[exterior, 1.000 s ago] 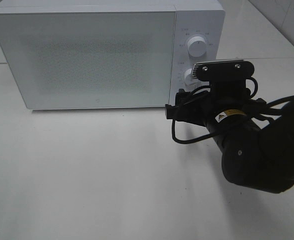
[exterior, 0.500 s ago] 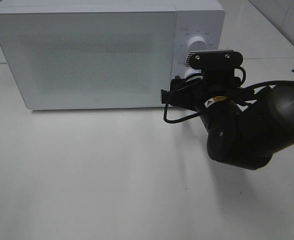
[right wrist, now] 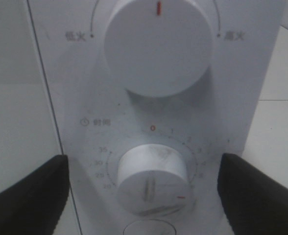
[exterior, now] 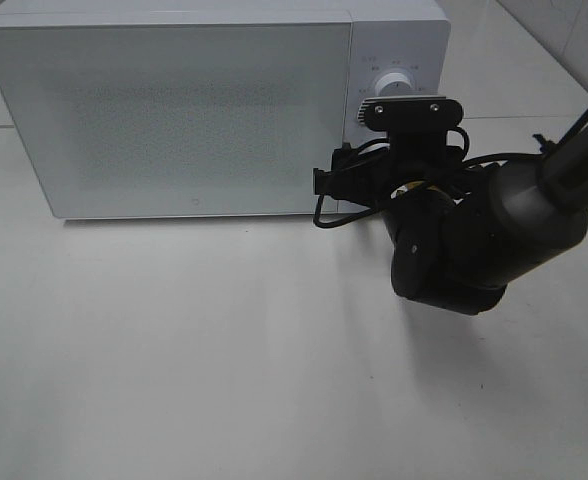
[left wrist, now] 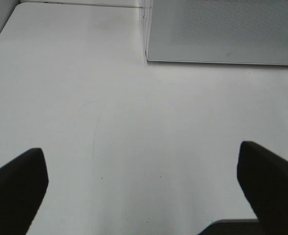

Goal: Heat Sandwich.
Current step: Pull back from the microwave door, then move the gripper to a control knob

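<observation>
A pale, matte white table (exterior: 224, 350) fills most of the high view, and a thin seam is seen crossing it at the far side. A white microwave (exterior: 194, 110) is set on the far part of the table, its speckled door shut. Beyond the right far corner, pale panels with dark joints are seen; whether they are wall or another surface cannot be told.

The right arm (exterior: 454, 250) is raised before the control panel. In the high view its claw is hidden behind the wrist mount and a looped cable (exterior: 339, 215). In the right wrist view the right claw (right wrist: 144, 193) is seen spread wide on either side of the lower dial (right wrist: 151, 178), apart from it, with nothing gripped. The upper dial (right wrist: 158, 46) is cut off at the edge.

The left claw (left wrist: 144, 188) is held wide open over bare table, empty.

The sandwich is seen in no view; its place cannot be told.
</observation>
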Controlling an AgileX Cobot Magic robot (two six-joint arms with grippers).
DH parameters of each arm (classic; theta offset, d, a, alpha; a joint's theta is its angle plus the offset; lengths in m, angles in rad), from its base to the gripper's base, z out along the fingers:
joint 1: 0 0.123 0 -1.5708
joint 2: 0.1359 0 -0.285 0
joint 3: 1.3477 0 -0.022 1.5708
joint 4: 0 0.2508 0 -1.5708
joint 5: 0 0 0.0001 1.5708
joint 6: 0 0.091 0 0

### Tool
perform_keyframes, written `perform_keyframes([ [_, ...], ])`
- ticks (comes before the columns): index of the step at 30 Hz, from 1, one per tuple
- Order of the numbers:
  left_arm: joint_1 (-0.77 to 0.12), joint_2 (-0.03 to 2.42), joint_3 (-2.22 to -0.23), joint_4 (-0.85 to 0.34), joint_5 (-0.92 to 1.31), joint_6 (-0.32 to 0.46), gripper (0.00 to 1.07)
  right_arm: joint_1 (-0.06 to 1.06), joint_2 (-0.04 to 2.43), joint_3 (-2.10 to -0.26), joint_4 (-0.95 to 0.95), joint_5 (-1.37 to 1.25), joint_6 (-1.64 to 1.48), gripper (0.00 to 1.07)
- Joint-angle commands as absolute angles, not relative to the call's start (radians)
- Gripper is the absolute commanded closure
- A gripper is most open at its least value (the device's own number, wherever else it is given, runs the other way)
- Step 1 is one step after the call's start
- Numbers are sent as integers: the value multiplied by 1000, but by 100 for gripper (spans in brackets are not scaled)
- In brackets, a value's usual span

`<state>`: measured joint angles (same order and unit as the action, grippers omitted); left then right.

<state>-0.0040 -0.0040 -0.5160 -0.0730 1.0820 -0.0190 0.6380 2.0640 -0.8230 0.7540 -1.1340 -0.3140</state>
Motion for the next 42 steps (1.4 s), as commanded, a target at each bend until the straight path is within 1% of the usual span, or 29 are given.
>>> perform_keyframes([
  [1, 0, -21, -515, -81, 1072, -21, 9, 631, 2074, -843, 735, -1131, -314, 32],
  [4, 0, -21, -515, -81, 1072, -21, 9, 631, 2074, -845, 735, -1138, -314, 32],
  [8, 0, -21, -515, -81, 1072, -21, 9, 631, 2074, -845, 735, -1138, -314, 36],
  [10, 0, -21, -515, -81, 1072, -21, 9, 631, 2074, -845, 735, -1138, -314, 46],
  [11, 0, -21, -515, -81, 1072, -21, 9, 631, 2074, -845, 735, -1138, -314, 46],
  [12, 0, -21, -515, -81, 1072, -21, 9, 631, 2074, -845, 736, -1138, -314, 50],
  [13, 0, -21, -515, -81, 1072, -21, 9, 631, 2074, -845, 737, -1138, -314, 56],
  [14, 0, -21, -515, -81, 1072, -21, 9, 631, 2074, -845, 737, -1137, -314, 68],
  [15, 0, -21, -515, -81, 1072, -21, 9, 631, 2074, -845, 739, -1137, -314, 75],
  [16, 0, -21, -515, -81, 1072, -21, 9, 631, 2074, -845, 739, -1137, -314, 75],
  [17, 0, -21, -515, -81, 1072, -21, 9, 631, 2074, -845, 739, -1137, -314, 82],
  [18, 0, -21, -515, -81, 1072, -21, 9, 631, 2074, -845, 739, -1137, -314, 93],
  [19, 0, -21, -515, -81, 1072, -21, 9, 631, 2074, -845, 739, -1137, -314, 97],
  [20, 0, -21, -515, -81, 1072, -21, 9, 631, 2074, -845, 739, -1137, -314, 97],
  [22, 0, -21, -515, -81, 1072, -21, 9, 631, 2074, -845, 740, -1137, -314, 102],
  [23, 0, -21, -515, -81, 1072, -21, 9, 631, 2074, -845, 740, -1137, -314, 104],
  [25, 0, -21, -515, -81, 1072, -21, 9, 631, 2074, -845, 740, -1137, -314, 103],
  [36, 0, -21, -515, -81, 1072, -21, 9, 631, 2074, -845, 740, -1133, -312, 98],
  [42, 0, -21, -515, -81, 1072, -21, 9, 631, 2074, -845, 741, -1134, -242, 96],
])
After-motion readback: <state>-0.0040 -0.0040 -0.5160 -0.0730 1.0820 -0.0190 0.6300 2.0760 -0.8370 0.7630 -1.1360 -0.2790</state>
